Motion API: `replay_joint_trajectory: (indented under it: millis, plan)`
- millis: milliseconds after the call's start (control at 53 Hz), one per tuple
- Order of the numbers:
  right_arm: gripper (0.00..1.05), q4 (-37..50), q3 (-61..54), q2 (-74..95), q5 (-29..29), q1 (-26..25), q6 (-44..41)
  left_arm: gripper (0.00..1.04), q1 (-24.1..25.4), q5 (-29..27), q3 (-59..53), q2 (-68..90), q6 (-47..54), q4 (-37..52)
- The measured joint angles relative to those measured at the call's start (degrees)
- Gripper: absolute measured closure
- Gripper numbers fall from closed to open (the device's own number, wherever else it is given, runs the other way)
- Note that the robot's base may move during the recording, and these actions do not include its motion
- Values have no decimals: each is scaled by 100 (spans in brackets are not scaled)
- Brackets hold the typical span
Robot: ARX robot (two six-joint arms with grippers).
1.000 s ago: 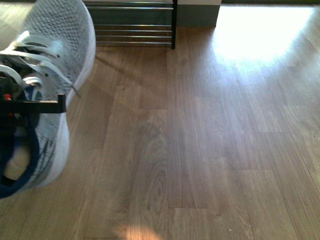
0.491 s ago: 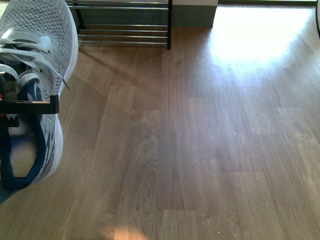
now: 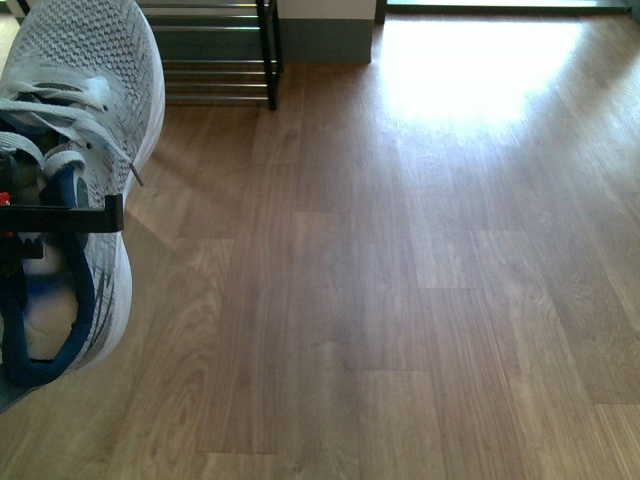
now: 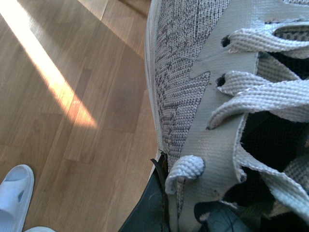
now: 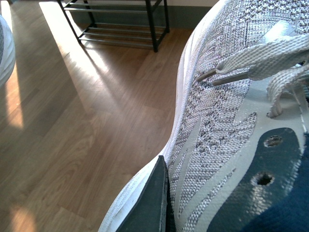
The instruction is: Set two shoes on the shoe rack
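In the front view one grey sneaker hangs above the floor at the far left, toe toward the shoe rack at the top left. My left gripper is shut on it at the laces; the left wrist view shows that sneaker clamped in the left gripper. A second grey sneaker fills the right wrist view, with my right gripper shut on its side. The shoe rack stands beyond it. The right arm is out of the front view.
A pale blue slide lies on the wooden floor below the left sneaker. A bright sun patch falls right of the rack. A white rounded edge shows at the side of the right wrist view.
The rack and floor have slid leftward in the front view. The sneaker stays held at the left edge in my left gripper.
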Motion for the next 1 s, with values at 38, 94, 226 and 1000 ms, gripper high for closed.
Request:
replay_joint_trajectory:
  millis: [38, 94, 226, 1000]
  plan:
    - [103, 0, 0, 0, 7, -2, 0, 103, -11, 0, 0, 0, 0, 0]
    - [103, 0, -2, 2, 68, -11, 0, 103, -28, 35, 0, 0, 0, 0]
    - [103, 0, -2, -7, 83, -17, 2, 103, -37, 72, 0, 0, 4, 0]
    - [103, 0, -2, -9, 22, -11, 0, 103, -24, 15, -4, 11, 11, -2]
